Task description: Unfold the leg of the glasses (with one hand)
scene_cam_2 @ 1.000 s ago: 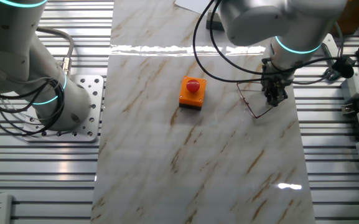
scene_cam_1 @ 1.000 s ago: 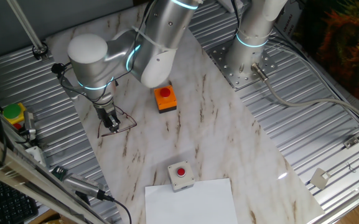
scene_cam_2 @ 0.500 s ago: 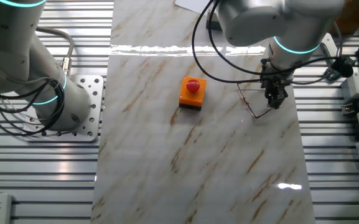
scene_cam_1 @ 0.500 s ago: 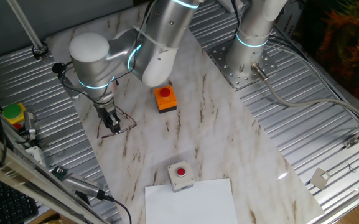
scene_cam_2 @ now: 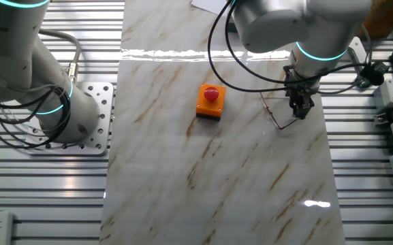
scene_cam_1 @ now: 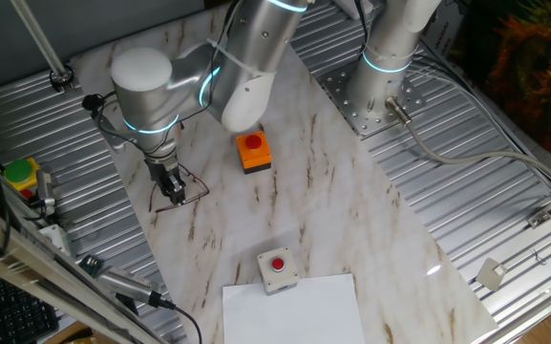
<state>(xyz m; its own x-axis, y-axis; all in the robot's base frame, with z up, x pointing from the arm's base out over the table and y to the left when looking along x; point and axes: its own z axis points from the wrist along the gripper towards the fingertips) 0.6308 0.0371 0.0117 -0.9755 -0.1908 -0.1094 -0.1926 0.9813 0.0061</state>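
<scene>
The glasses (scene_cam_1: 190, 183) are thin dark wire-frame spectacles lying on the marble table (scene_cam_1: 332, 210) near its left edge, left of the orange box. In the other fixed view the glasses (scene_cam_2: 272, 113) lie near the right edge. My gripper (scene_cam_1: 172, 192) points straight down onto them, its fingers close together on the thin wire of the frame or a leg. It also shows in the other fixed view (scene_cam_2: 301, 111). The exact contact is too small to see clearly.
An orange box with a red button (scene_cam_1: 253, 152) stands right of the glasses; it also shows in the other fixed view (scene_cam_2: 210, 101). A grey button box (scene_cam_1: 277, 269) and white paper (scene_cam_1: 294, 311) lie at the front. A second arm's base (scene_cam_1: 380, 76) stands on ribbed metal at the back.
The arm's upper joints have shifted slightly to the right. The gripper has stayed low on the glasses, and the wire frame has hardly moved.
</scene>
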